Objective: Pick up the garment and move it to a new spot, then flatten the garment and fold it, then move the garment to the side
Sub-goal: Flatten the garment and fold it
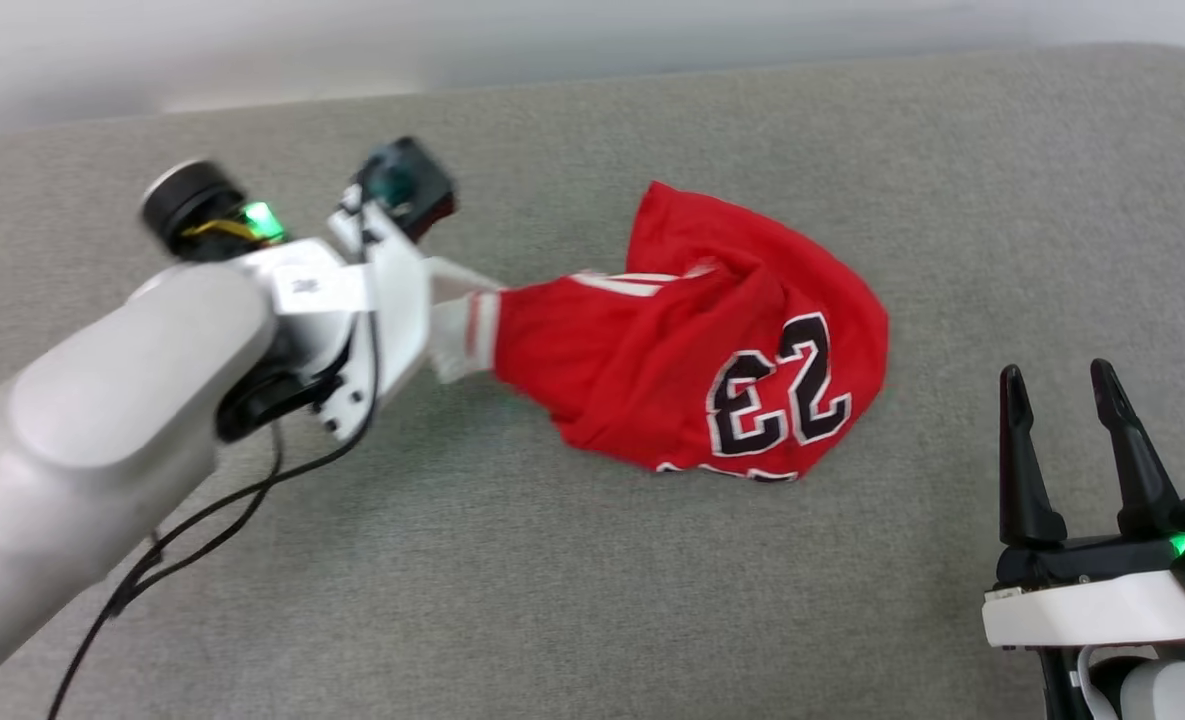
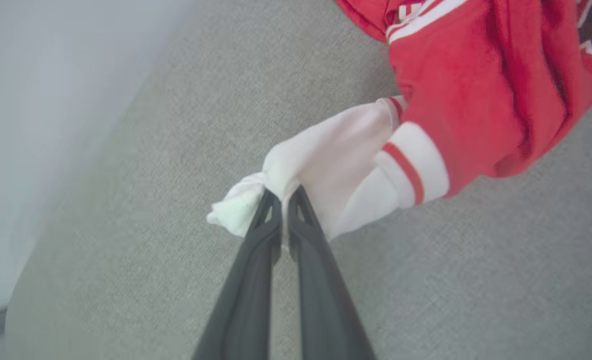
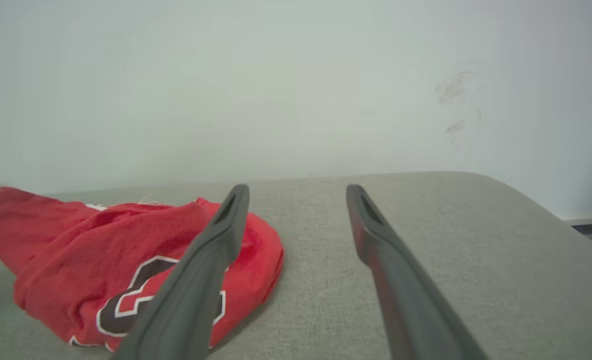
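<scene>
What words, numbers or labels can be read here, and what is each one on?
"23": black with a white outline, on the red shirt, upside down in the head view.
Lettering at the shirt's near edge: cut off by a fold, unreadable.
Sticker on the left arm: too blurred to read.

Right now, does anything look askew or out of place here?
Only the garment: it lies crumpled in a heap, not flat, with one white sleeve stretched out, pinched in the jaws of the left gripper. No tear visible.
</scene>
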Available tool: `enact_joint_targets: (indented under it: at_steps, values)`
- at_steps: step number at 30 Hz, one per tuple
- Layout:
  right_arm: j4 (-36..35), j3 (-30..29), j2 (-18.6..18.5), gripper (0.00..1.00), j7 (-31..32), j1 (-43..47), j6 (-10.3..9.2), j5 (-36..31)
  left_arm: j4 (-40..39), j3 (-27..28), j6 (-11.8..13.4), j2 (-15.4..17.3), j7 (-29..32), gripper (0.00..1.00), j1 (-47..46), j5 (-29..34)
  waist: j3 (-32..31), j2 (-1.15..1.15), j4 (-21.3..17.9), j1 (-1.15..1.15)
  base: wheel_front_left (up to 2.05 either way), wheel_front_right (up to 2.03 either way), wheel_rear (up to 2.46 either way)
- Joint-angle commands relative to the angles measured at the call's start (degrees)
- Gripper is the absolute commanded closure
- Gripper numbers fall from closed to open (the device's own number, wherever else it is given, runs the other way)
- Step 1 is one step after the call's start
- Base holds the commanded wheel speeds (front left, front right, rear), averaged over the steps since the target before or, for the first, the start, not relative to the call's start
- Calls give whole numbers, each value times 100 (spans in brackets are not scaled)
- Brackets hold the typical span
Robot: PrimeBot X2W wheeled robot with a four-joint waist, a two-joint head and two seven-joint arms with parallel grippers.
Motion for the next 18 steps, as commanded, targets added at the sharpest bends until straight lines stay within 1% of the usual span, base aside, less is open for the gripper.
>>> enact_joint_targets:
  at_steps: [1, 6, 10, 13, 15, 18]
  values:
    - [-1, -18, 9, 0, -12, 66, -2, -2, 8, 19, 107, 164, -97, 100, 213, -10, -136, 0, 140, 0, 0, 0, 0]
    - [17, -36, 9, 0, -11, 116, -2, 10, -16, 11, 445, 702, -347, 100, 948, -207, -207, 0, 228, 0, 0, 0, 0]
    - [25, -16, 9, 0, -11, 159, -2, 4, 95, 3, 636, 965, -489, 100, 1619, -544, -208, 0, 245, 0, 0, 0, 0]
    - [36, -1, 9, 0, -11, 141, -2, -12, 196, -16, 690, 984, -564, 100, 2095, -835, -196, 0, 221, 0, 0, 0, 0]
    - [43, -10, 9, 0, -11, 137, -2, -20, 287, -48, 692, 916, -572, 100, 2415, -1048, -200, 0, 207, 0, 0, 0, 0]
    - [61, -13, 9, 0, -11, 165, -2, -44, 401, -99, 692, 804, -656, 100, 2782, -1197, -250, 0, 183, 0, 0, 0, 0]
